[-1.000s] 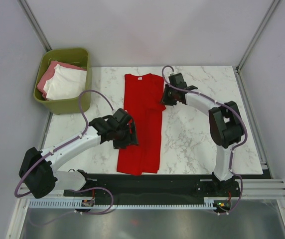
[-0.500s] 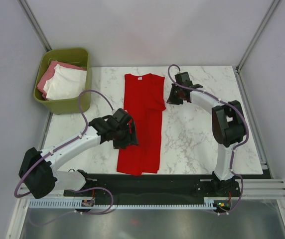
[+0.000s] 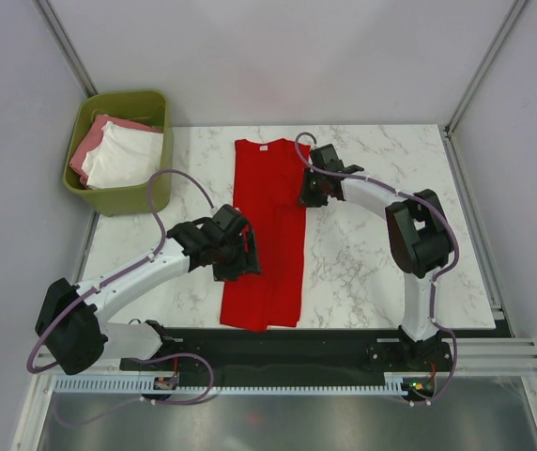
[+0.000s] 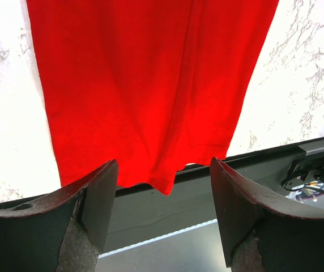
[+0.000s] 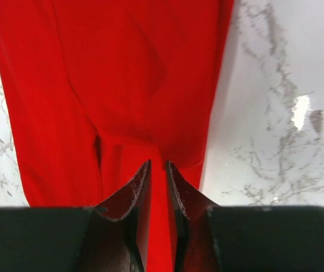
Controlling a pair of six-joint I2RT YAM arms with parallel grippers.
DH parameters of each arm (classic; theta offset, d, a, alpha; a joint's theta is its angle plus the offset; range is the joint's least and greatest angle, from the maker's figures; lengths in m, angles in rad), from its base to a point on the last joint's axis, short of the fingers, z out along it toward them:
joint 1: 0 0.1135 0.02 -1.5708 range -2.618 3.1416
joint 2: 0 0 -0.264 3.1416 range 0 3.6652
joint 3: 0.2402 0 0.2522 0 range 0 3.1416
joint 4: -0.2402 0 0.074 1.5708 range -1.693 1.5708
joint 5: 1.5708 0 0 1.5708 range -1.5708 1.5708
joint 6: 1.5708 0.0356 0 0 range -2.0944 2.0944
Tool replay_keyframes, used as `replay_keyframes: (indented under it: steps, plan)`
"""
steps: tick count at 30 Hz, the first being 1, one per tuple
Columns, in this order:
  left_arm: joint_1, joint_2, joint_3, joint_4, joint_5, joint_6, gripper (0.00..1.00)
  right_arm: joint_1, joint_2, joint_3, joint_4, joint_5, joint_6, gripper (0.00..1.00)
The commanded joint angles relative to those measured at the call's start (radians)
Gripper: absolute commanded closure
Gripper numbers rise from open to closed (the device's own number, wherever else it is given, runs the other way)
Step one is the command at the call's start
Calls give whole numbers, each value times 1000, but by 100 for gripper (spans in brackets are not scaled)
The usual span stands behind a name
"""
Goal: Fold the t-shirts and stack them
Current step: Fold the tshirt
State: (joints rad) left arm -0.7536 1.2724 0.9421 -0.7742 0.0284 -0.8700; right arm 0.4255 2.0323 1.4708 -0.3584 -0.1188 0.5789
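A bright red t-shirt (image 3: 270, 235) lies lengthwise in a long narrow strip on the marble table (image 3: 381, 254), its collar at the far end. My right gripper (image 3: 308, 193) is at its right edge by the sleeve, jaws nearly together with nothing pinched between them (image 5: 158, 165). My left gripper (image 3: 238, 261) hovers open over the shirt's lower left part. Its fingers (image 4: 165, 170) frame the hem (image 4: 150, 85), which hangs a little past the table's near edge. A white t-shirt (image 3: 123, 160) and a pink t-shirt (image 3: 85, 150) lie in the bin.
An olive-green plastic bin (image 3: 130, 199) stands off the table's far left corner. The black base rail (image 3: 287, 349) runs along the near edge. Bare marble lies to the right of the red shirt and to its left.
My right gripper swung out to the right, then came back left onto the shirt's right edge, jaws closing slightly. The left arm has not moved.
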Motion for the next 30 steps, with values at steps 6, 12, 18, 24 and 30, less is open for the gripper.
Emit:
replay_keyframes:
  steps: [6, 12, 18, 24, 30]
  plan:
    - [2, -24, -11, 23, 8, -23, 27, 13, -1, -29, 9, -10, 1, 77]
    - [2, -36, -22, 21, 8, -27, 27, 13, 6, -53, -7, -24, 2, 77]
    - [2, -36, -14, 21, 2, -27, 26, 10, -44, -53, -14, -47, -17, 73]
    - [10, -28, 33, 21, -18, -26, 23, 12, -122, -40, -42, 11, -40, 58]
    - [23, 7, 89, 21, -13, -9, 23, 10, -11, 196, -158, 111, -134, 53]
